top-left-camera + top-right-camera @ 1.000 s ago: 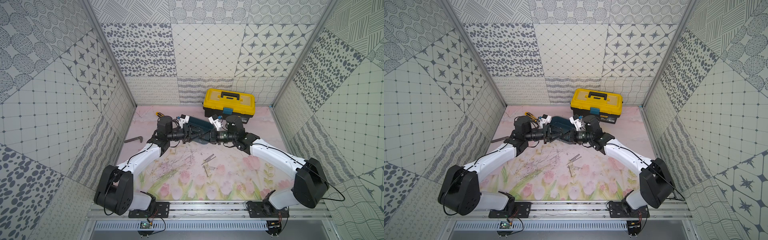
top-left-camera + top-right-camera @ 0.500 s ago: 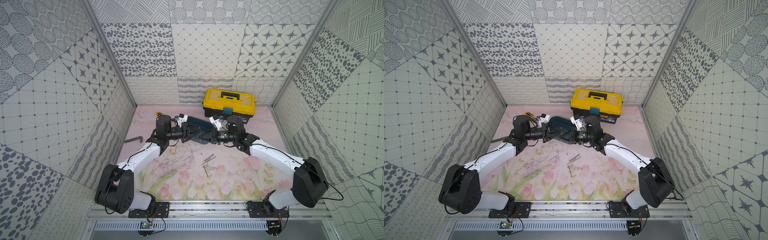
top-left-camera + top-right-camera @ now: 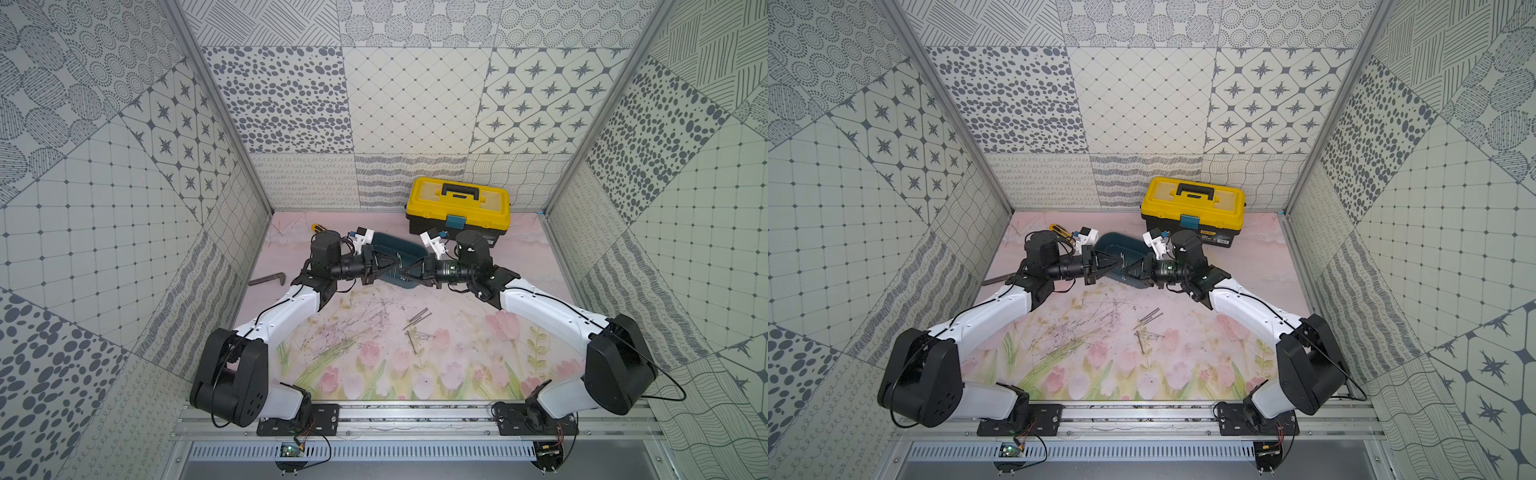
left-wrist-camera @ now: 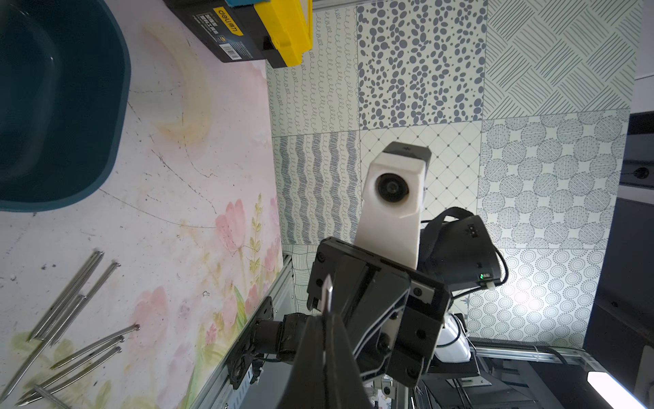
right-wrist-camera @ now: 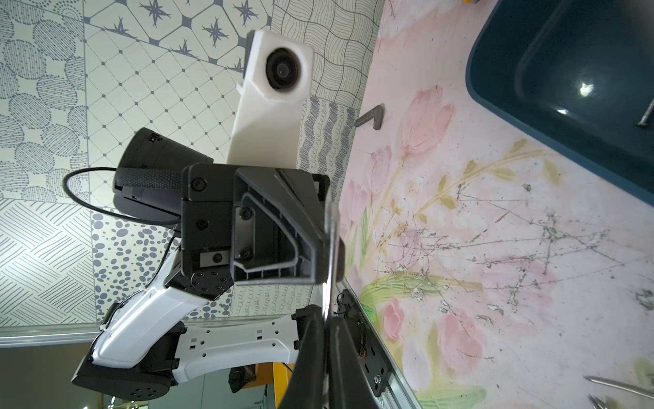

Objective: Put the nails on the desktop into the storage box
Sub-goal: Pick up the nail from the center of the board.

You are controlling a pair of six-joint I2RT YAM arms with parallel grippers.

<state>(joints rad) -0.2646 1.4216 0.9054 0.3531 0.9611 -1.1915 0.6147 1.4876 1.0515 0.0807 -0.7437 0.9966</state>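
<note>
Left wrist view, nail [image 4: 327, 294] pinched between fingers [image 4: 307, 357] (tip protruding)

The nails [image 4: 63, 299] look like shiny grey metal, the storage box [image 5: 495, 81] glossy teal plastic, the desktop [image 5: 495, 283] matt and scratched.

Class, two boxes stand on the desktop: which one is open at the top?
The low teal storage box: it is lidless and its inside shows. The yellow toolbox behind it has a closed lid with a black handle.

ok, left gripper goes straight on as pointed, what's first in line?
The right gripper, facing the left gripper tip to tip above the storage box, apparently sharing one nail; gap looks near zero.
</note>
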